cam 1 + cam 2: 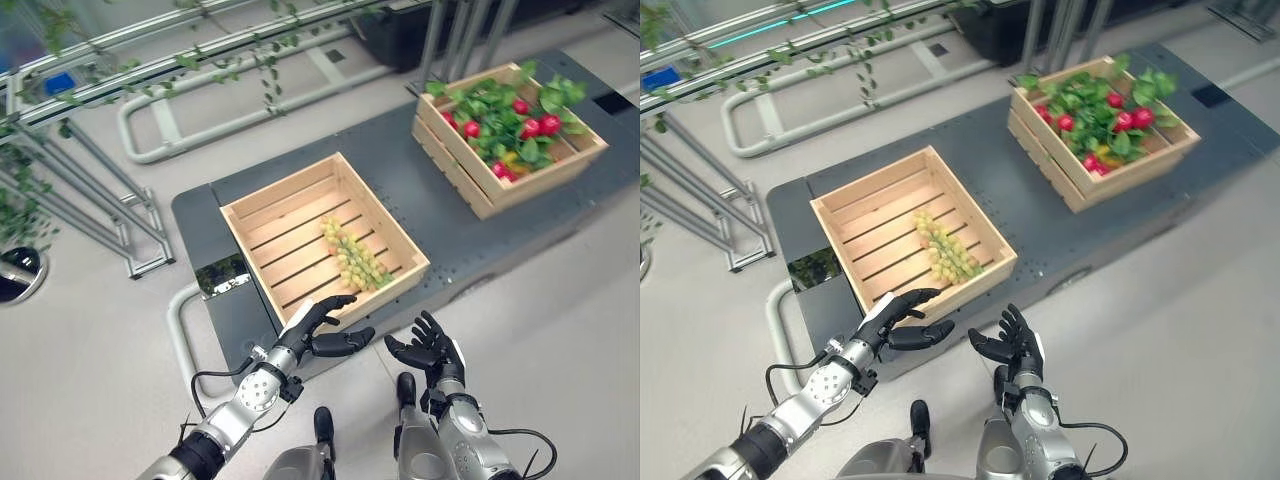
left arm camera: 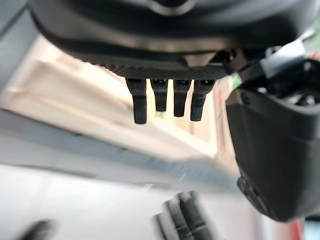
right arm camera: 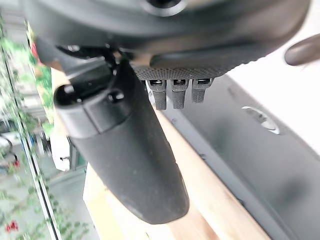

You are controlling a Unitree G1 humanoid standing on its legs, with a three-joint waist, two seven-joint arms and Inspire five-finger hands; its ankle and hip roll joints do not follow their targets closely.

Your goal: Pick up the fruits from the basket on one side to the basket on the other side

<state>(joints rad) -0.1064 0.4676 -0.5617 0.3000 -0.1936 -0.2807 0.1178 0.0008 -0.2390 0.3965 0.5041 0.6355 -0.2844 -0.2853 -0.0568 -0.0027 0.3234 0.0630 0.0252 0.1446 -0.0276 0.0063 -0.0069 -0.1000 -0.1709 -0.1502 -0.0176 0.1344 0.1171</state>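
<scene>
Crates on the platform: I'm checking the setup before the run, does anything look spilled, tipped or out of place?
Nothing stands out. The near crate sits flat holding a green grape bunch; the far crate is upright, full of leaves and red fruit. Both hands, left hand and right hand, are open and empty.

Both arms silver-grey metal, rounded joint housings at the wrists. Left hand (image 1: 318, 330) and right hand (image 1: 428, 350): dark, matte, slender segmented fingers. Palm edge carries a fine textured strip in the wrist views.

You're in a lab mock-up of a greenhouse: metal rails (image 1: 150, 60) hung with vines (image 1: 265, 70), grey platform desk (image 1: 470, 240), pale floor (image 1: 80, 340).
</scene>
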